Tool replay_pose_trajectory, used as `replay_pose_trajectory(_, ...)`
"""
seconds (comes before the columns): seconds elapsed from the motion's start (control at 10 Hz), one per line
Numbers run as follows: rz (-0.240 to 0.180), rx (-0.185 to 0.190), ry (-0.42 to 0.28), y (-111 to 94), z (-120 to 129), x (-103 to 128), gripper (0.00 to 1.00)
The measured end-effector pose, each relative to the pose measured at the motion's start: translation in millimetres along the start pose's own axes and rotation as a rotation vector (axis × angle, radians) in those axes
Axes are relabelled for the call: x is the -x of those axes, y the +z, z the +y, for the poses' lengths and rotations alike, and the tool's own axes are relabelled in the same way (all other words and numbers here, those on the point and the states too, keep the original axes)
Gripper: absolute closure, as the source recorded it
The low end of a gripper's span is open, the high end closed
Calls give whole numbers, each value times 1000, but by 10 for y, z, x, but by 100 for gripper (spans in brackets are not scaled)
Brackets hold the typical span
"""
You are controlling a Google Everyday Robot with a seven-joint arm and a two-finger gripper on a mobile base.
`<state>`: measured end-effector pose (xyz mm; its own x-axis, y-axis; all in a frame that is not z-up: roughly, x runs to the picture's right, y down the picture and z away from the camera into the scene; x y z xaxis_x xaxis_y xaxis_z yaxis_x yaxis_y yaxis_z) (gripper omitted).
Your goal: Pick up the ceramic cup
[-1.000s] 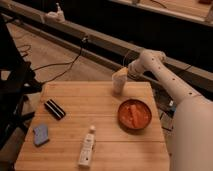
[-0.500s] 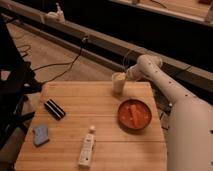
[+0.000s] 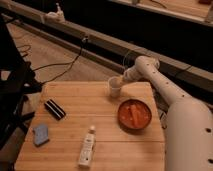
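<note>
The ceramic cup (image 3: 115,86) is small and whitish and stands upright at the far edge of the wooden table (image 3: 70,130), left of the orange plate (image 3: 134,114). My gripper (image 3: 122,80) reaches in from the right at the end of the white arm (image 3: 160,85). It is at the cup's right rim and looks shut on it. The cup's base is at or just above the tabletop; I cannot tell which.
A white squeeze bottle (image 3: 87,146) lies near the front edge. A black striped block (image 3: 54,109) and a blue-grey sponge (image 3: 41,134) lie on the left. A black chair (image 3: 12,90) stands left of the table, with cables on the floor behind.
The cup and gripper have shifted slightly to the left and down at the table's far edge. The other objects have not moved.
</note>
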<state>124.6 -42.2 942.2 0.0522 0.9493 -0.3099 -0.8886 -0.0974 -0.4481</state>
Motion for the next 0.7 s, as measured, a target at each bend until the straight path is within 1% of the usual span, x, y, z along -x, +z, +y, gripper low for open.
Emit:
replay_pose_trajectory(0.1, -18, 28, -6, -125, 95, 68, 98)
replay_pose_trajectory(0.2, -39, 49, -16, -259, 175, 132, 100)
replay_pose_trajectory(0.4, -95, 92, -49, -575, 347, 251, 100)
replay_pose_trajectory(0.5, -116, 116, -64, -703, 433, 279, 100)
replay_pose_trajectory(0.6, -129, 150, -78, -827, 543, 282, 100)
replay_pose_trajectory(0.7, -134, 164, -81, -888, 569, 274, 100)
